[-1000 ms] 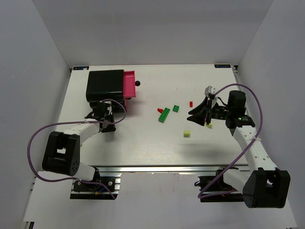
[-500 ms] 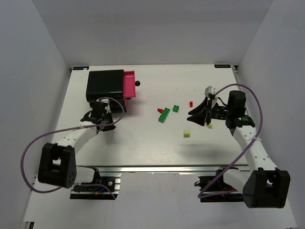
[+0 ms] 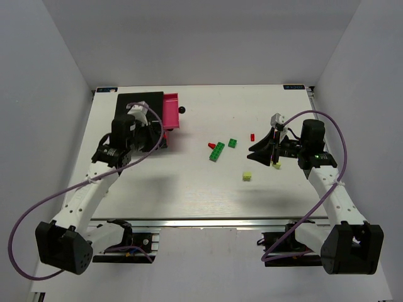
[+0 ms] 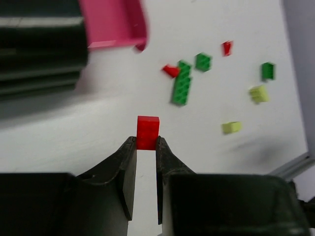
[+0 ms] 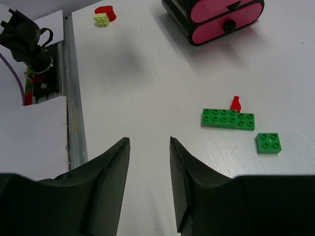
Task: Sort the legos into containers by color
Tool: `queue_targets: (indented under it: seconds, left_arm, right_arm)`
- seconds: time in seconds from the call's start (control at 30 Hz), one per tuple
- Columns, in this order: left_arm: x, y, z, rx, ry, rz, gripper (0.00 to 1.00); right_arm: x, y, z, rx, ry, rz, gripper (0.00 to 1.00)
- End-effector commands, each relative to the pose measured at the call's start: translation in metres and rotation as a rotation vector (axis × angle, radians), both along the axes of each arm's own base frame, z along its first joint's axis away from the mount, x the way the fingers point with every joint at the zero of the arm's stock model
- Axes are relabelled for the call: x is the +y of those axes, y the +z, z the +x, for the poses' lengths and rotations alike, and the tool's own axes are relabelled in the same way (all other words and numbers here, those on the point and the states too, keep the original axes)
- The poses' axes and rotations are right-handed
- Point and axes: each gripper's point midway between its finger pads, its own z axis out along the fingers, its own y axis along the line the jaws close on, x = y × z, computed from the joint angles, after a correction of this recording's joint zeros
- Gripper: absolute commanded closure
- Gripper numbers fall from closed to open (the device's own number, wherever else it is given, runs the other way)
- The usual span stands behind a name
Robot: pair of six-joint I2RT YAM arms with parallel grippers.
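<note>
My left gripper [image 4: 146, 142] is shut on a small red lego [image 4: 148, 132] and holds it above the table, at the near right corner of the black cabinet [image 3: 138, 112]. In the top view this gripper [image 3: 158, 138] is below the open pink drawer [image 3: 171, 111]. A green strip [image 3: 217, 151], a red lego [image 3: 211, 145], a green square [image 3: 233, 143], a second red lego [image 3: 252, 136] and a pale yellow lego [image 3: 247, 176] lie mid-table. My right gripper [image 3: 255, 149] is open and empty [image 5: 149, 142], right of them. Another yellow lego [image 3: 276, 165] lies beneath it.
The drawer's black knob [image 3: 182, 110] points right. The right wrist view shows an open pink drawer above a closed one on the cabinet front. The left wrist view shows one more green lego [image 4: 267, 71] near the right arm. The aluminium rail [image 3: 189, 221] marks the table's near edge.
My left arm has lifted off the table in front of the cabinet and swung back and up beside it, with the red lego in its jaws. The right arm has not moved.
</note>
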Motion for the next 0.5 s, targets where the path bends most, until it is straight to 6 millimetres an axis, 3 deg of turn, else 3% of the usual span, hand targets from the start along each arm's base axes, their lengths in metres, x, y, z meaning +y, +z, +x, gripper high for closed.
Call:
queue_targets:
  seconds: [0.0,0.03,0.07,0.13,0.17,0.23,0.27,0.3,0.37,0.43,0.47]
  left_arm:
    - [-0.035,0.051,0.012,-0.077,-0.087,-0.096,0.97]
    - [-0.04,0.059,0.016,-0.087,-0.094,-0.1,0.97]
    - [-0.043,0.081,0.025,-0.131,-0.086,-0.104,0.97]
    - [-0.048,0.084,0.039,-0.131,-0.063,-0.082,0.96]
    - [-0.047,0.099,0.048,-0.158,-0.043,-0.077,0.95]
    - [-0.042,0.098,0.065,-0.164,0.015,-0.029,0.94]
    - [-0.042,0.086,0.076,-0.129,0.034,0.0,0.93]
    - [-0.039,0.095,0.087,-0.152,0.078,0.021,0.92]
    - [-0.032,0.077,0.105,-0.11,0.142,0.083,0.93]
    - [-0.024,0.078,0.119,-0.124,0.197,0.122,0.92]
    - [-0.022,0.067,0.126,-0.101,0.213,0.146,0.92]
  right_arm:
    - [-0.001,0.002,0.003,-0.028,-0.009,0.0,0.56]
    - [-0.001,0.001,0.003,-0.026,-0.009,0.0,0.56]
    - [-0.002,0.0,0.004,-0.023,-0.013,-0.001,0.56]
    - [-0.001,0.0,0.004,-0.02,-0.013,-0.003,0.56]
    - [-0.001,-0.001,0.004,-0.019,-0.014,-0.004,0.56]
    - [-0.002,-0.001,0.005,-0.016,-0.017,-0.005,0.56]
    - [-0.002,-0.002,0.005,-0.013,-0.018,-0.006,0.56]
    - [-0.002,-0.002,0.006,-0.014,-0.02,-0.006,0.56]
    - [-0.002,-0.003,0.006,-0.013,-0.022,-0.008,0.56]
    - [-0.003,-0.003,0.007,-0.013,-0.027,-0.009,0.55]
    - [-0.003,-0.003,0.007,-0.01,-0.03,-0.01,0.55]
